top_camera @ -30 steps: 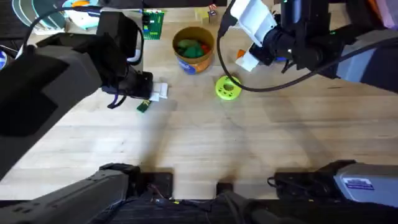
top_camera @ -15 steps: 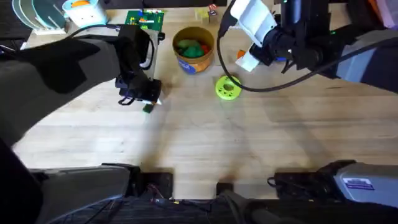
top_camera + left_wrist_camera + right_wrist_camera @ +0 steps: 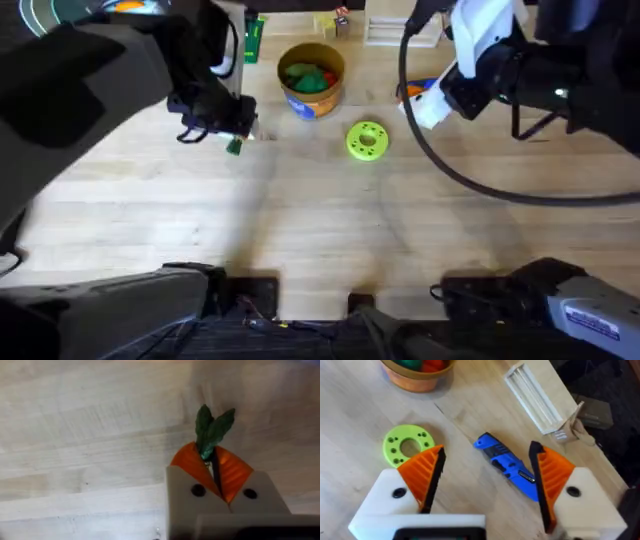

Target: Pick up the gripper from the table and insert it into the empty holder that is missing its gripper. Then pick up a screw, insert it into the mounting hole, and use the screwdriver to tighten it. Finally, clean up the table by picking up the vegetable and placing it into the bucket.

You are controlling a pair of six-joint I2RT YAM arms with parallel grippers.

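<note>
Counter first: pale wood, broad and mostly bare in the middle, with the work clustered along the far side. Above it the left arm reaches in, its pincer clenched on the vegetable; in the left wrist view the dark-green leafy end pokes out past the orange ribbed pads, which pinch it by the stem so the rest hangs free over the wood. I judge this grasp suits a drop into the bucket, which stands just to the right of that pincer and already holds a few coloured toys. The right arm hangs farther right, its pincer released, pads spread wide over the screwdriver, which lies flat on the wood between them, untouched. That spread looks like a stance for straddling the blue body. Beside it sits a yellow-green disc, near the bucket but apart.
</note>
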